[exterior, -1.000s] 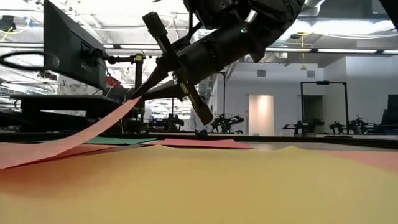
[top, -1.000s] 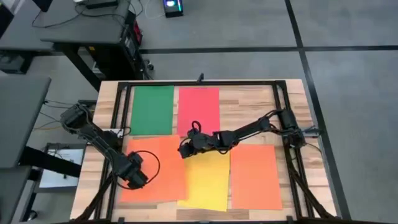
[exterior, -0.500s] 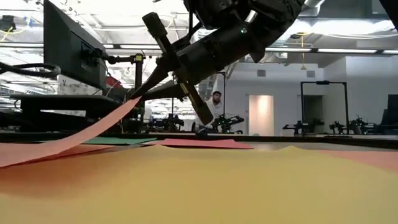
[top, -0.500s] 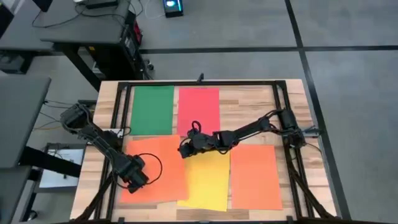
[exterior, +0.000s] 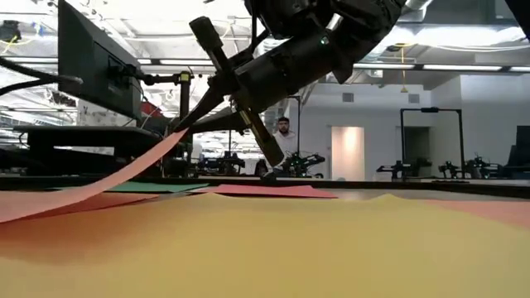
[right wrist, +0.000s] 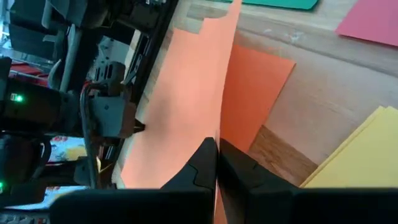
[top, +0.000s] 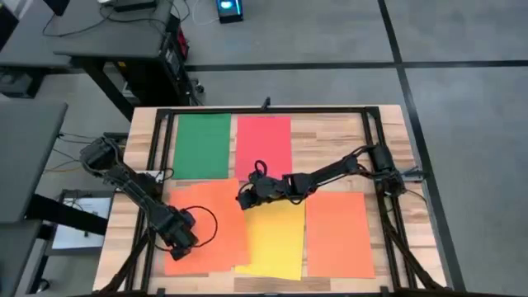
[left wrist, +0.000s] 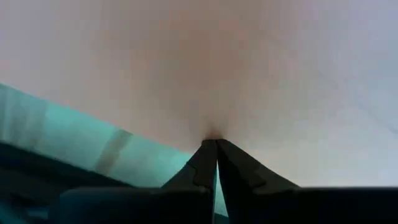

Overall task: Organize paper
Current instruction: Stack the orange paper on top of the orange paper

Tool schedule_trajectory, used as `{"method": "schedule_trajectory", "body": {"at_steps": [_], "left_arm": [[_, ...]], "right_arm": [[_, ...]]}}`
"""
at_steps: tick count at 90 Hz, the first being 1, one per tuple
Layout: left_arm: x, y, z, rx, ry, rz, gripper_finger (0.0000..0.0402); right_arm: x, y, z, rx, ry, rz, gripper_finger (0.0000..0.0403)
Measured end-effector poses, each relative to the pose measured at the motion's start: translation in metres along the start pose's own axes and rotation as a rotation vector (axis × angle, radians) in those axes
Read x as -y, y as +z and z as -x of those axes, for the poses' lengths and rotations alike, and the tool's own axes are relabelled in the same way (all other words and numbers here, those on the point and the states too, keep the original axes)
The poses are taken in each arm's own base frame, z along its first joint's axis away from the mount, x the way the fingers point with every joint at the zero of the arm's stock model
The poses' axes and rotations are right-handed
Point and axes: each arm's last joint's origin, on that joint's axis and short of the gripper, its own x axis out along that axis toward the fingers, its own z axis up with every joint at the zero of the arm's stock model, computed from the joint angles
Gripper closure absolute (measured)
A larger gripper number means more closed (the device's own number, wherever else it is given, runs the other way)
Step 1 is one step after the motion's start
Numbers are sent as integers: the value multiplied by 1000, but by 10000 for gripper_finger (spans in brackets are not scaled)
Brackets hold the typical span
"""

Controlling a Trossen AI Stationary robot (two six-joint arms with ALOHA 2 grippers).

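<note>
Near the front left of the table, the left gripper [top: 177, 246] pinches the left edge of an orange sheet [top: 216, 216], jaws pressed tight on it. Farther in, the right gripper [top: 245, 199] pinches the same sheet's right edge and lifts it. This sheet lies long from near to far between both grippers. At least six sheets show: three orange, one yellow [top: 276, 243], one green [top: 202, 145], one pink-red [top: 264, 145].

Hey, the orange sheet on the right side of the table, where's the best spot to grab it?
The right orange sheet lies flat, its left edge beside the yellow sheet; its far right corner sits on bare wood. So probably pinch that corner, coming from the table's right side. Left gripper and right gripper are both shut on the left orange sheet.
</note>
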Motion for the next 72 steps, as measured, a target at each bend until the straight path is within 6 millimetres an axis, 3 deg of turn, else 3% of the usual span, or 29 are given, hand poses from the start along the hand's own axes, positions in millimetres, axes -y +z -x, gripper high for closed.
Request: {"method": "schedule_trajectory", "body": {"at_steps": [46,72], "left_arm": [[1,1,0,12,-5,-2,402],[1,1,0,15,-3,-1,402]], "right_arm": [[-19,-7,1,13,61,45,403],[-14,-6,1,30,-21,51,403]]}}
